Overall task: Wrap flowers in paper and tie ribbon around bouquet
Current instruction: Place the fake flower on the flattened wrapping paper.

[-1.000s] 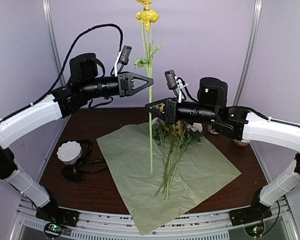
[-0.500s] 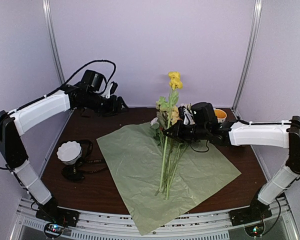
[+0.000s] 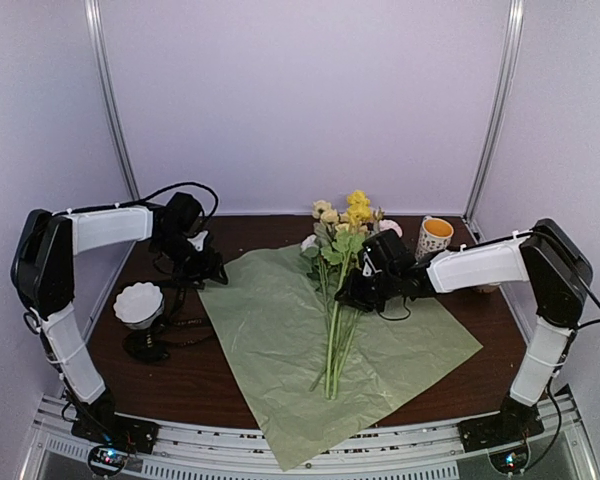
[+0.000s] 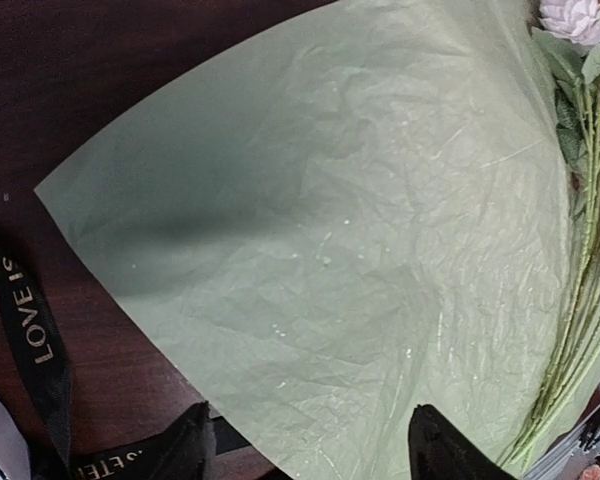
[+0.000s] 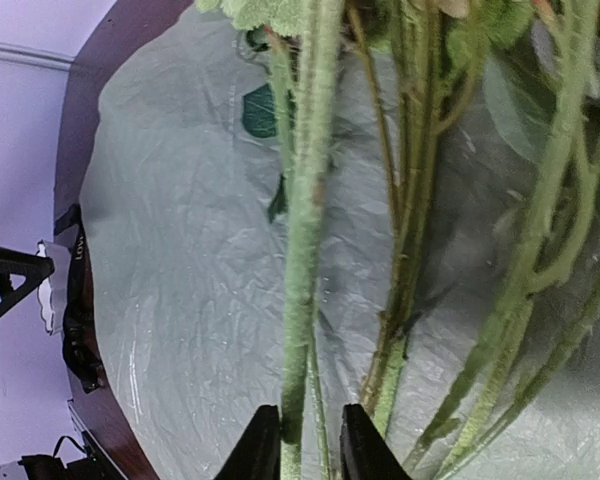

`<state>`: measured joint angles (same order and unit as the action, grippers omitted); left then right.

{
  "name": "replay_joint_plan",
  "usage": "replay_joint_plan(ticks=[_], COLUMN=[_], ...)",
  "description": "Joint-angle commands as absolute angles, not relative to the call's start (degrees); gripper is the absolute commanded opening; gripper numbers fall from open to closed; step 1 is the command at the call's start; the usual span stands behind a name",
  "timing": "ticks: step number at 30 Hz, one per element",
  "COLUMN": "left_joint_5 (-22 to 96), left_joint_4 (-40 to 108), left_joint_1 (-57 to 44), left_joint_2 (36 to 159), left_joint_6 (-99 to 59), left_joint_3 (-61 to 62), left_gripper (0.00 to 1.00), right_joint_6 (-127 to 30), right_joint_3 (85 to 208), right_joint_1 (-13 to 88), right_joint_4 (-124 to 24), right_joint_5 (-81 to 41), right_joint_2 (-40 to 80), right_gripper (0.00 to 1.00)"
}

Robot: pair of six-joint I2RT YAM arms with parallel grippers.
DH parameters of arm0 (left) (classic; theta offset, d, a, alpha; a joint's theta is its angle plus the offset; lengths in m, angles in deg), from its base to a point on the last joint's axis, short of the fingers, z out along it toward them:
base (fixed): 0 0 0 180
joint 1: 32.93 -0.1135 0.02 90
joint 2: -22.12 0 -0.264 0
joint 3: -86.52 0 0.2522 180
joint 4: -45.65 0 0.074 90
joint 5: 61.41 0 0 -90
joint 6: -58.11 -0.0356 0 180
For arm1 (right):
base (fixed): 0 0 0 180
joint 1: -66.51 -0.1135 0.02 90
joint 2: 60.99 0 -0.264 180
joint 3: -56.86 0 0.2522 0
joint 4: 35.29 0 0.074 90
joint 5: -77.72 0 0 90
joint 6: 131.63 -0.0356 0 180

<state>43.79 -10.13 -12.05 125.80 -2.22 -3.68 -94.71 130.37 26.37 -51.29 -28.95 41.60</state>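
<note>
The pale green paper (image 3: pixel 270 340) lies spread flat on the dark table. The flowers (image 3: pixel 332 330) lie on it, blossoms toward the back and stems toward me. My right gripper (image 3: pixel 348 295) is low over the stems. In the right wrist view its jaws (image 5: pixel 302 435) stand slightly apart around one thick fuzzy green stem (image 5: pixel 305 250), with a gap on one side. My left gripper (image 3: pixel 212 272) hovers over the paper's left corner, open, and the paper's edge (image 4: pixel 280 400) shows between its fingertips (image 4: pixel 315 455). The black lettered ribbon (image 4: pixel 30 330) lies on the table beside that corner.
A white ruffled cup (image 3: pixel 140 303) on a dark stand sits at the left near the ribbon. A patterned mug (image 3: pixel 433 236) with an orange inside stands at the back right. Purple walls close in the back and sides.
A second ago both grippers held a tall yellow flower upright. The left one let go and dropped to the paper's left corner. The right one laid the flower onto the bunch and loosened its jaws.
</note>
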Motion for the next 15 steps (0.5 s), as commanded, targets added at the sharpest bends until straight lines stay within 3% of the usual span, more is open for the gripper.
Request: replay_joint_plan(ticks=[1, 8, 15], left_joint_5=[43.4, 43.8, 45.5], left_joint_4=[-9.4, -9.2, -7.7], left_joint_1=[-14.2, -17.4, -18.6], left_joint_2=[126.8, 129.6, 132.7], left_joint_6=[-4.3, -5.0, -4.3], left_joint_3=[-2.0, -1.9, -2.6], left_gripper=[0.7, 0.7, 0.71], right_joint_6=[-91.9, -88.5, -85.1], right_joint_3=[133.2, 133.1, 123.0], right_joint_1=[26.2, 25.2, 30.0], right_joint_4=[-56.7, -63.1, -70.4], right_joint_5=[-24.3, -22.4, -17.7], right_joint_2=[40.2, 33.8, 23.1], right_gripper=[0.28, 0.35, 0.39])
